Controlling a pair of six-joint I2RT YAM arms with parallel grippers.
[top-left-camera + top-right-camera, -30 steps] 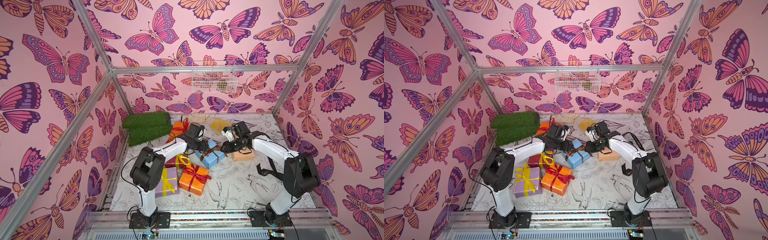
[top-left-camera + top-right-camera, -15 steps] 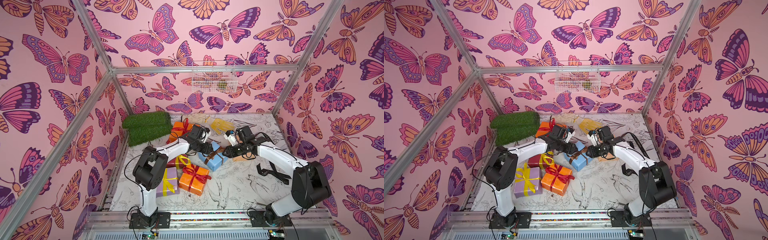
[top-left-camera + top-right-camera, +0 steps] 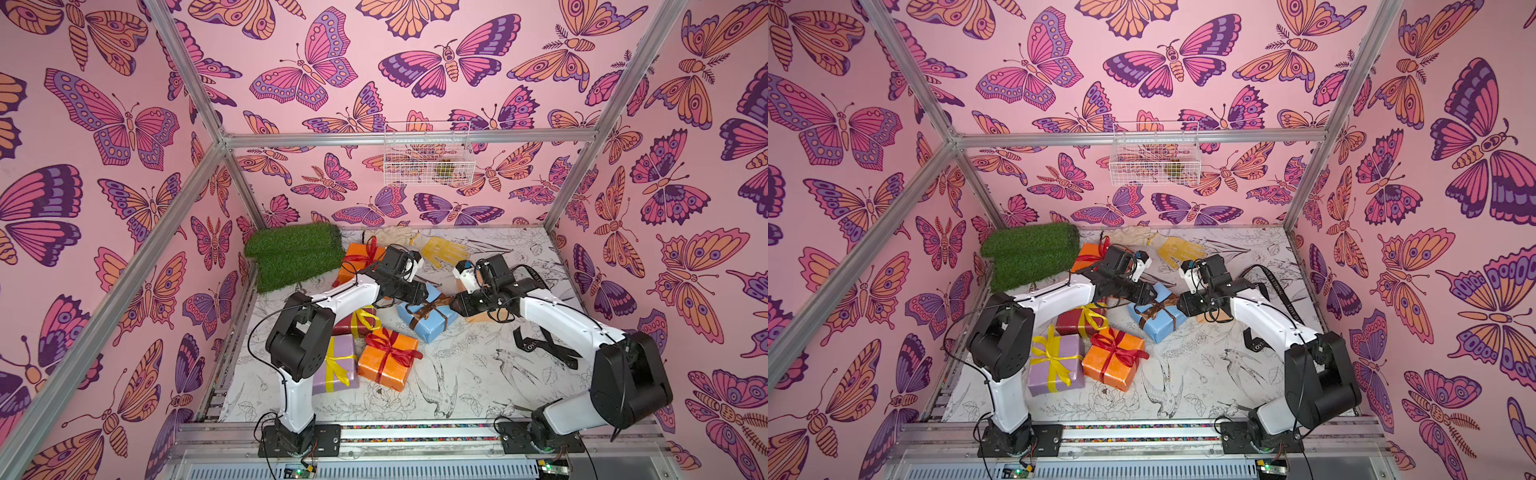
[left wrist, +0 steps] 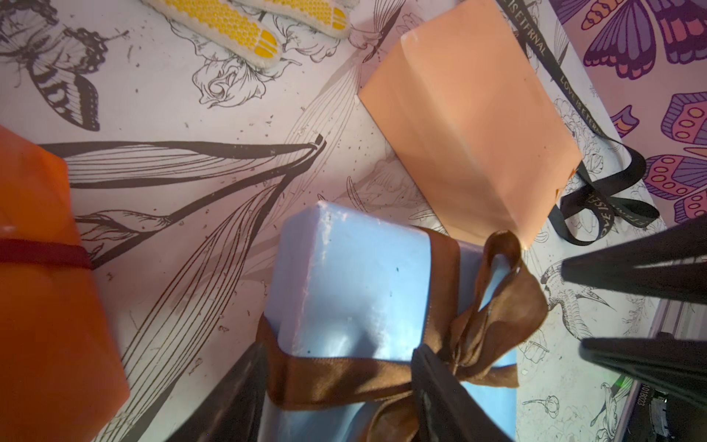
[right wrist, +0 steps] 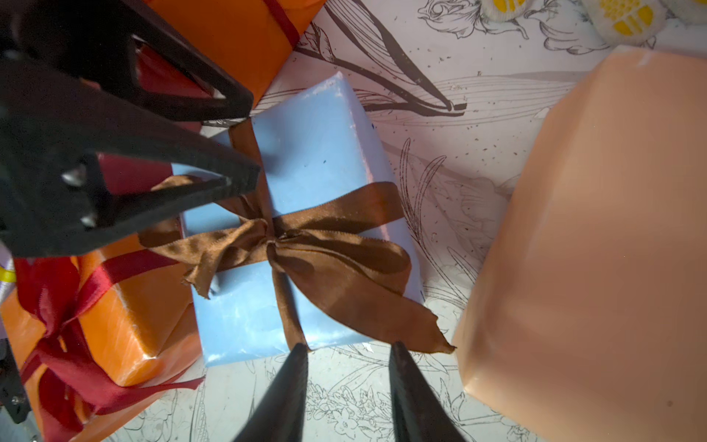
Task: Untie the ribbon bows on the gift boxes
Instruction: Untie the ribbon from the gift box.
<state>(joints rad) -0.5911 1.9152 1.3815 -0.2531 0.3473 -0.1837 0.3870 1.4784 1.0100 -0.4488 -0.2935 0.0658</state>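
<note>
Bird-printed table [image 3: 478,374]: both arms bend low toward the blue box [image 5: 317,153] at mid-table. Left gripper [image 4: 338,352] stands half-wide astride the brown ribbon [image 5: 275,237]; right gripper [image 5: 349,346] is narrow, empty. Fingertips are unclear in both top views.

A folded green turf mat [image 3: 297,259] lies at the back left of the bird-printed surface [image 3: 457,374]. A yellow glove [image 3: 442,251] and a cream glove [image 3: 388,235] lie at the back, below a wire basket [image 3: 428,158].

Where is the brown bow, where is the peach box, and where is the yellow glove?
brown bow [image 5: 273,237], right wrist view, on its middle knot.
peach box [image 4: 470,126], left wrist view, on its big flat face.
yellow glove [image 3: 441,250], in a top view, on its palm.
</note>
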